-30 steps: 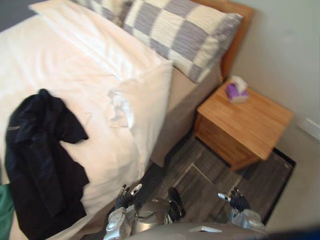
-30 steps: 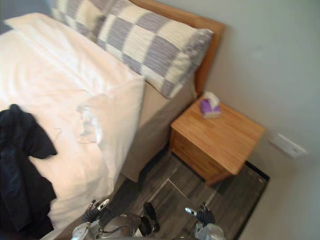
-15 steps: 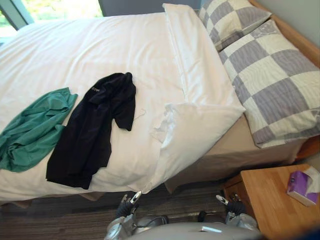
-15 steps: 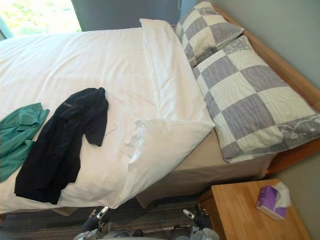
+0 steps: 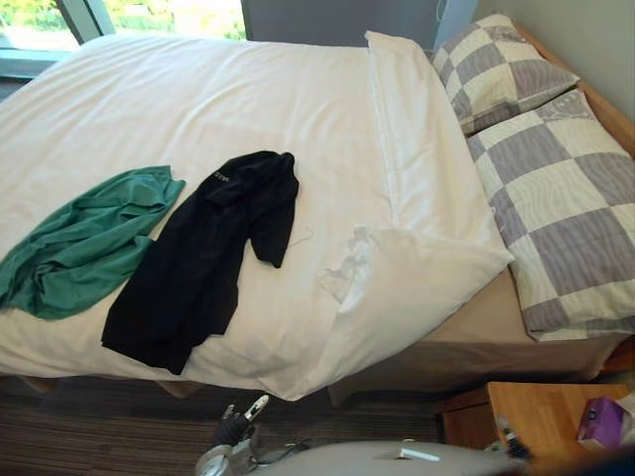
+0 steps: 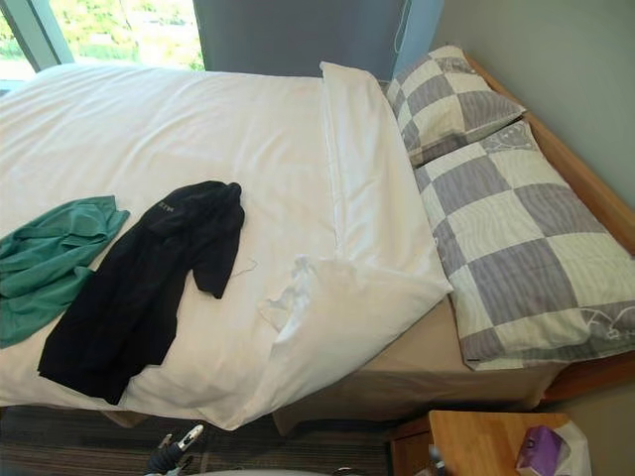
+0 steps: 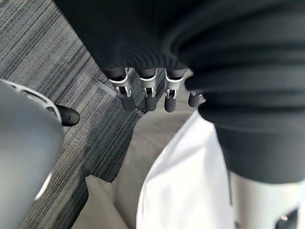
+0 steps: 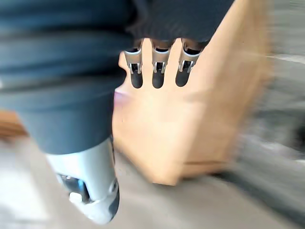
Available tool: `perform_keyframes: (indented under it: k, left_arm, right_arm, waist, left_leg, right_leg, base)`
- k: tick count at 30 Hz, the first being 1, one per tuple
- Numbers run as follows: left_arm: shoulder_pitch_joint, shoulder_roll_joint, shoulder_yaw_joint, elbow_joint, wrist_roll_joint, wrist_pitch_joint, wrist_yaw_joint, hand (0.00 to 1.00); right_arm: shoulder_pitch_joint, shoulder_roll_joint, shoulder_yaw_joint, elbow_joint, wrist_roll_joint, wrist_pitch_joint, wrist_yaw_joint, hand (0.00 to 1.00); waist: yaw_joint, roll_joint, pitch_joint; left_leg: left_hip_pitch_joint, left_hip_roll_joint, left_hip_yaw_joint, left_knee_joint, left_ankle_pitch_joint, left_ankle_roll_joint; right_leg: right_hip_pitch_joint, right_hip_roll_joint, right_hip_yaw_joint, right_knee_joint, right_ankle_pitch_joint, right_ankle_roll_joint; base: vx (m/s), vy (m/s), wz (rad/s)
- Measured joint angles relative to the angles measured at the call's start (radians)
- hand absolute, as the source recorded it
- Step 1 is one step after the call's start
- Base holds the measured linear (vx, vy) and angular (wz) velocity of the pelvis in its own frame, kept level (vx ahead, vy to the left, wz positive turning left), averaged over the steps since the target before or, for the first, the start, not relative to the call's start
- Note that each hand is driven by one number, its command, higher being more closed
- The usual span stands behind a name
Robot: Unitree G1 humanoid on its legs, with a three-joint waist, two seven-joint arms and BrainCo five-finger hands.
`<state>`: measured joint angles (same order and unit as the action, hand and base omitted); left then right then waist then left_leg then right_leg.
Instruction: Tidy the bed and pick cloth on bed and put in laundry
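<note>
Two cloths lie on the bed [image 5: 198, 99], on the near left part of the white duvet. The black cloth [image 5: 203, 263] is spread out long, one end close to the near edge. The green cloth [image 5: 89, 238] is crumpled just to its left, and the two touch or nearly touch along one side. Neither hand is on them.

The duvet's near right corner [image 5: 407, 288] is turned back on itself, baring a beige strip of mattress. Two grey-and-cream checked pillows sit at the right end, one near [image 5: 556, 208] and one far [image 5: 501, 69].

One wooden nightstand [image 5: 536, 421] stands at the near right, with one purple tissue box [image 5: 600, 421] on top. A window [image 5: 149, 15] runs behind the far side of the bed.

The left hand [image 7: 145, 90] hangs low over the grey carpet [image 7: 71, 71] by the near side of the bed, fingers loosely straight and holding nothing. The right hand [image 8: 157, 71] hangs above the nightstand, fingers likewise relaxed and empty.
</note>
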<state>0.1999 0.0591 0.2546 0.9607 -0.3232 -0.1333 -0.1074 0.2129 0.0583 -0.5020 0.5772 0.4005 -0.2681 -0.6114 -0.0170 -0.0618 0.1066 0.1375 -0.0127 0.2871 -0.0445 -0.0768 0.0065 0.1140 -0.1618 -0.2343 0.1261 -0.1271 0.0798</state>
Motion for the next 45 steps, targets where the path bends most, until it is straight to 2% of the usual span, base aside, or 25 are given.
perform_keyframes:
  k: [1, 3, 5, 7, 10, 13, 14, 17, 18, 21, 25, 29, 32, 37, 40, 41, 44, 45]
  left_arm:
    - [0.01, 0.0, 0.0, -0.01, 0.002, 0.001, -0.002, 0.0]
    - [0.024, -0.002, 0.0, -0.026, 0.005, 0.002, -0.004, 0.0]
    - [0.046, -0.004, -0.001, -0.048, 0.023, -0.001, -0.007, 0.0]
    - [0.073, -0.007, -0.003, -0.052, 0.032, -0.002, -0.019, 0.0]
    - [0.112, -0.007, -0.022, -0.052, 0.04, -0.001, -0.023, 0.0]
    - [0.127, 0.01, -0.05, -0.051, 0.042, -0.001, -0.032, 0.0]
    - [0.127, 0.02, -0.054, -0.051, 0.054, 0.0, -0.039, 0.0]
    - [0.127, 0.033, -0.059, -0.05, 0.082, 0.001, -0.038, 0.0]
    - [0.127, 0.04, -0.06, -0.049, 0.084, 0.002, -0.038, 0.0]
    - [0.125, 0.047, -0.071, -0.053, 0.12, 0.009, -0.038, 0.0]
    - [0.128, 0.05, -0.077, -0.05, 0.153, 0.023, -0.039, 0.0]
    - [0.127, 0.052, -0.078, -0.051, 0.161, 0.044, -0.04, 0.0]
    - [0.113, 0.067, -0.089, -0.05, 0.167, 0.072, -0.042, 0.0]
    - [0.06, 0.08, -0.094, -0.051, 0.19, 0.107, -0.048, 0.0]
    - [0.017, 0.087, -0.095, -0.056, 0.19, 0.115, -0.048, 0.0]
    - [0.0, 0.095, -0.095, -0.066, 0.189, 0.13, -0.048, 0.0]
    - [-0.044, 0.129, -0.096, -0.09, 0.181, 0.141, -0.048, 0.0]
    - [-0.07, 0.146, -0.096, -0.101, 0.174, 0.148, -0.049, 0.0]
  right_arm:
    - [0.001, -0.001, -0.001, -0.111, -0.06, -0.003, -0.053, 0.0]
    - [0.0, -0.001, -0.001, -0.236, -0.131, 0.003, -0.096, 0.0]
    - [-0.006, -0.001, -0.003, -0.43, -0.229, 0.03, -0.141, 0.0]
    - [-0.008, -0.01, -0.003, -0.573, -0.293, 0.068, -0.14, 0.0]
    - [-0.024, -0.064, -0.001, -0.704, -0.38, 0.125, -0.085, 0.0]
    - [-0.06, -0.144, 0.02, -0.791, -0.471, 0.168, 0.057, 0.0]
    - [-0.09, -0.191, 0.052, -0.798, -0.496, 0.177, 0.132, 0.0]
    - [-0.169, -0.312, 0.195, -0.791, -0.538, 0.198, 0.326, 0.0]
    - [-0.198, -0.333, 0.246, -0.78, -0.571, 0.207, 0.395, 0.0]
    - [-0.249, -0.356, 0.327, -0.711, -0.675, 0.23, 0.53, 0.0]
    - [-0.298, -0.362, 0.396, -0.646, -0.756, 0.268, 0.611, 0.0]
    - [-0.338, -0.42, 0.473, -0.603, -0.879, 0.308, 0.695, 0.0]
    - [-0.374, -0.434, 0.523, -0.527, -0.963, 0.335, 0.736, 0.0]
    - [-0.457, -0.434, 0.602, -0.372, -1.032, 0.373, 0.775, 0.0]
    - [-0.511, -0.434, 0.637, -0.258, -1.055, 0.384, 0.772, 0.0]
    - [-0.556, -0.434, 0.645, -0.215, -1.055, 0.386, 0.757, 0.0]
    - [-0.658, -0.434, 0.662, -0.147, -1.086, 0.411, 0.717, 0.0]
    - [-0.699, -0.445, 0.673, -0.117, -1.094, 0.421, 0.699, 0.0]
  waist:
    - [-0.002, 0.002, -0.001]
    - [-0.005, 0.005, -0.001]
    - [-0.007, 0.015, -0.002]
    - [-0.02, 0.021, -0.014]
    - [-0.022, 0.042, -0.026]
    - [-0.024, 0.045, -0.034]
    - [-0.026, 0.039, -0.034]
    - [-0.024, 0.029, -0.038]
    - [-0.023, 0.025, -0.04]
    - [-0.018, 0.022, -0.041]
    - [-0.018, 0.027, -0.032]
    - [-0.02, 0.029, -0.018]
    - [-0.025, 0.029, -0.002]
    - [0.0, 0.019, 0.041]
    - [0.031, 0.005, 0.077]
    - [0.039, -0.002, 0.1]
    - [0.046, -0.023, 0.155]
    - [0.065, -0.03, 0.162]
  left_leg:
    - [0.007, -0.004, -0.004, -0.029, 0.019, -0.001]
    - [0.014, -0.003, -0.009, -0.054, 0.035, -0.001]
    - [0.008, -0.004, -0.02, -0.06, 0.039, 0.003]
    - [0.0, -0.001, -0.013, -0.06, 0.017, -0.002]
    - [-0.006, 0.006, 0.007, -0.06, 0.018, -0.006]
    - [-0.017, 0.008, -0.013, -0.06, 0.038, -0.002]
    - [-0.019, 0.007, -0.024, -0.06, 0.047, 0.001]
    - [-0.025, 0.009, -0.034, -0.06, 0.054, 0.0]
    - [-0.032, 0.008, -0.046, -0.06, 0.058, -0.003]
    - [-0.037, 0.008, -0.058, -0.06, 0.073, -0.006]
    - [-0.036, 0.009, -0.079, -0.06, 0.079, -0.015]
    - [-0.037, 0.011, -0.083, -0.061, 0.088, -0.014]
    - [-0.053, 0.01, -0.106, -0.062, 0.102, -0.01]
    - [-0.089, 0.014, -0.127, -0.062, 0.121, -0.003]
    - [-0.12, 0.012, -0.139, -0.062, 0.135, 0.005]
    - [-0.136, 0.009, -0.144, -0.061, 0.141, 0.009]
    - [-0.16, 0.005, -0.159, -0.061, 0.154, 0.014]
    - [-0.185, 0.012, -0.158, -0.06, 0.162, 0.017]
  right_leg:
    - [-0.001, 0.0, 0.0, -0.005, 0.0, 0.0]
    - [-0.003, 0.004, -0.002, -0.006, -0.003, 0.001]
    - [-0.001, 0.003, -0.002, -0.006, -0.022, 0.006]
    - [-0.002, 0.002, -0.002, -0.01, -0.031, 0.001]
    - [-0.002, 0.006, -0.003, -0.023, -0.028, 0.0]
    - [-0.001, 0.006, -0.029, -0.024, -0.025, 0.0]
    - [0.001, 0.007, -0.035, -0.024, -0.025, 0.0]
    - [0.001, 0.015, -0.044, -0.026, -0.025, 0.0]
    - [0.002, 0.016, -0.056, -0.031, -0.024, -0.002]
    - [0.009, 0.017, -0.076, -0.041, -0.017, -0.01]
    - [0.025, 0.019, -0.088, -0.045, -0.017, -0.01]
    - [0.026, 0.021, -0.091, -0.045, -0.017, -0.01]
    - [0.019, 0.021, -0.111, -0.045, -0.017, -0.01]
    - [-0.005, 0.021, -0.129, -0.049, -0.01, -0.011]
    - [-0.022, 0.022, -0.144, -0.055, 0.008, -0.008]
    - [-0.033, 0.021, -0.15, -0.055, 0.015, -0.007]
    - [-0.048, 0.022, -0.164, -0.055, 0.026, -0.005]
    - [-0.078, 0.024, -0.153, -0.054, 0.046, -0.02]
  base:
    - [-0.09, -0.013, 0.09]
    - [-0.07, -0.045, 0.12]
    - [-0.11, -0.065, 0.11]
    - [-0.12, -0.038, 0.11]
    - [-0.03, -0.016, 0.05]
    - [0.03, -0.03, 0.18]
    - [0.03, -0.025, 0.18]
    - [0.04, -0.033, 0.14]
    - [0.05, -0.04, 0.26]
    - [0.04, -0.021, 0.29]
    - [-0.01, -0.026, 0.2]
    - [-0.06, -0.018, 0.01]
    - [-0.08, -0.008, 0.18]
    - [-0.09, 0.012, 0.2]
    - [-0.05, 0.03, 0.16]
    - [-0.02, 0.037, 0.13]
    - [-0.02, 0.032, 0.13]
    - [-0.03, 0.057, 0.03]
